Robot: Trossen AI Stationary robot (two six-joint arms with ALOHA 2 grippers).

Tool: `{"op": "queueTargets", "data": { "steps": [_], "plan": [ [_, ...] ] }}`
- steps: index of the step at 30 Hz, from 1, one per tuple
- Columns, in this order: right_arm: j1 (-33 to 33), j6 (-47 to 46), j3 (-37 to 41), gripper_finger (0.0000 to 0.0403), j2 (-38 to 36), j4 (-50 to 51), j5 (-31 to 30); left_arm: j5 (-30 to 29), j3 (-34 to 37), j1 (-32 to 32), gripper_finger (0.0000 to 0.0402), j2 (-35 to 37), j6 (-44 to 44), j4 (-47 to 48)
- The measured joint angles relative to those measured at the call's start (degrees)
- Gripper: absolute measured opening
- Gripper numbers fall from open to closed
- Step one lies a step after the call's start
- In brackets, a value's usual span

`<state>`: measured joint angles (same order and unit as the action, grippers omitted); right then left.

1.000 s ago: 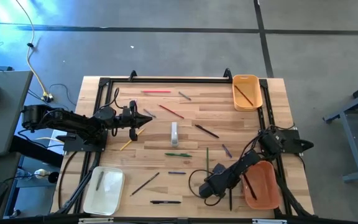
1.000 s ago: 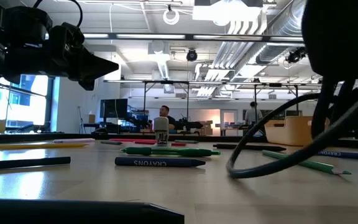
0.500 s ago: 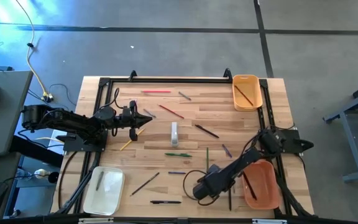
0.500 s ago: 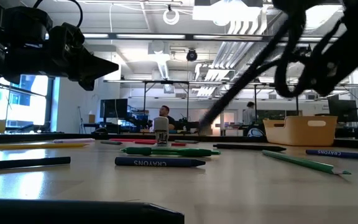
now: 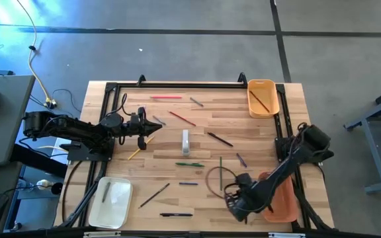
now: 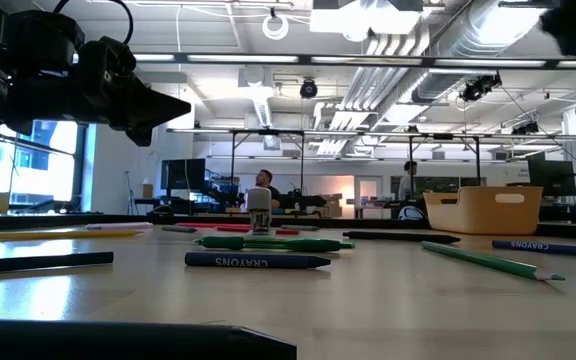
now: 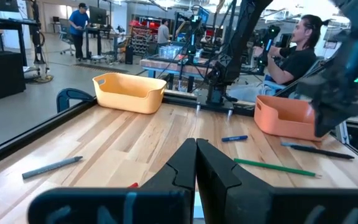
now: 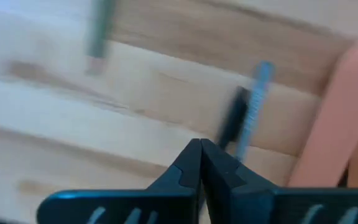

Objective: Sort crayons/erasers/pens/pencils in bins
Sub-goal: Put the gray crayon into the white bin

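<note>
A: High view, left to right. The left tool [image 5: 156,127] hangs above the surface [image 5: 177,145] with its fingers pressed together, holding nothing. A yellow pencil [image 5: 135,153] lies just behind and below it, a red pencil [image 5: 182,118] just ahead.

B: How would those handle?

A: I'd judge them light, stiff and thin, apt to roll or slip. Best pinched at mid-length, across the shaft.

B: And the right tool?

A: The right tool [image 5: 238,203] sits low at the near edge, fingers shut and empty in its wrist view, just beside the orange bin [image 5: 284,198]. A black pen [image 5: 176,214] lies on the surface well off to its side, a green pencil [image 5: 220,166] just beyond it.

B: The other bins?

A: The white bin [image 5: 111,203] is far across from it, and the yellow bin [image 5: 263,98] is well beyond it, at the far corner.
</note>
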<state>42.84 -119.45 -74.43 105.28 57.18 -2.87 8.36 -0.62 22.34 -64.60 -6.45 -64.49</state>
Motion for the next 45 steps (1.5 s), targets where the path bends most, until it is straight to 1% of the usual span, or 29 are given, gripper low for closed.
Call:
{"op": "queueTargets", "data": {
  "steps": [3, 5, 12, 14, 16, 21, 29, 40, 45],
  "plan": [
    [0.4, -5.6, 5.7, 0.0007, -1.6, -5.1, 2.4, 0.0, 0.0, 0.0, 0.0000, 0.0, 0.0, 0.0],
    [-0.2, -7.2, 8.0, 0.0024, -1.8, -6.9, 4.2, 0.0, 0.0, 0.0, 0.0000, 0.0, 0.0, 0.0],
    [-3.2, -8.2, 8.8, 0.0110, -1.8, -4.8, 4.9, 0.0, 0.0, 0.0, 0.0000, 0.0, 0.1, 0.0],
    [-3.5, -9.4, 8.8, 0.0122, -1.8, -3.7, 4.9, 0.0, 0.0, 0.0, 0.0000, 0.0, 0.1, 0.0],
    [-3.6, -10.8, 9.1, 0.0124, -1.8, -3.0, 5.0, 0.0, 0.0, 0.0, 0.0000, 0.0, 0.1, 0.0],
    [-3.9, -11.2, 11.4, 0.0114, -1.8, -4.7, 5.5, 0.0, 0.0, 0.0, 0.0000, 0.0, 0.2, 0.5],
    [-4.6, -11.1, 14.8, 0.0080, -1.9, -8.5, 4.9, -0.1, 0.0, 0.0, 0.0000, 0.0, 0.5, 1.3],
    [-4.6, -9.3, 14.9, 0.0015, -2.0, -9.3, 2.9, -0.2, 0.0, 0.0, 0.0000, 0.0, 0.7, 1.3],
    [-4.6, -8.0, 14.7, 0.0011, -1.9, -8.5, 2.9, -0.2, 0.0, 0.0, 0.0000, 0.0, 0.7, 1.3]
  ]
}}
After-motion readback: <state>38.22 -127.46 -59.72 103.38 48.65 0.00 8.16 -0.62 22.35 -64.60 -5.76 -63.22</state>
